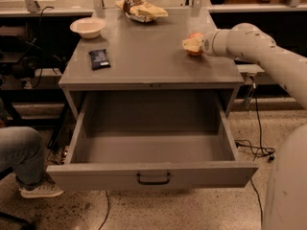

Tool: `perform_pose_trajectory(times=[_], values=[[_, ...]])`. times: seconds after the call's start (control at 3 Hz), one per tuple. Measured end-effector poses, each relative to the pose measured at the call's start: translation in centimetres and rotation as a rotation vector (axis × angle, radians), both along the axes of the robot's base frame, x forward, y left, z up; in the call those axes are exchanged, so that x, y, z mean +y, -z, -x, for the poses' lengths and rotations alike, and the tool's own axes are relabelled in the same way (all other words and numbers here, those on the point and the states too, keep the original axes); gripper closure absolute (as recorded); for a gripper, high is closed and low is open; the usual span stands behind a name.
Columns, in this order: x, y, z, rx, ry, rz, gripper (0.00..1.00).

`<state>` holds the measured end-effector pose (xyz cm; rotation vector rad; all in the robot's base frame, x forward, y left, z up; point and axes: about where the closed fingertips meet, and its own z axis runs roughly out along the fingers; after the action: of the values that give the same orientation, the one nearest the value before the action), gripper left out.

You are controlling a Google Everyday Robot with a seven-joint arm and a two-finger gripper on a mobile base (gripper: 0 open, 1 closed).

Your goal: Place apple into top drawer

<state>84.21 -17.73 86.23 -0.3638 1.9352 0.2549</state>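
The apple (195,36), red-orange, is at the right side of the grey cabinet top (144,56). My gripper (192,45) reaches in from the right on a white arm (249,44). Its cream fingers (191,44) are closing around the apple and cover part of it. I cannot tell whether the apple touches the top or hangs just above it. The top drawer (144,170) is pulled fully out below, in front of the cabinet, and its inside is bare. Its dark handle (153,178) is at the centre of the front panel.
A cream bowl (88,27) stands at the back left of the top, a dark snack packet (99,59) in front of it, and a crumpled snack bag (140,7) at the back. A person's leg and shoe (26,157) are at the lower left. Cables (254,147) lie on the floor at the right.
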Motion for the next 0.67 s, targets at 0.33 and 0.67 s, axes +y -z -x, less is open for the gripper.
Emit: perform_pose_trajectory(times=[0.33, 0.67], values=[[0.0, 1.0, 1.4, 0.016, -0.009, -0.019, 0.64], [-1.3, -0.2, 3.0, -0.027, -0.033, -0.065, 0.87]])
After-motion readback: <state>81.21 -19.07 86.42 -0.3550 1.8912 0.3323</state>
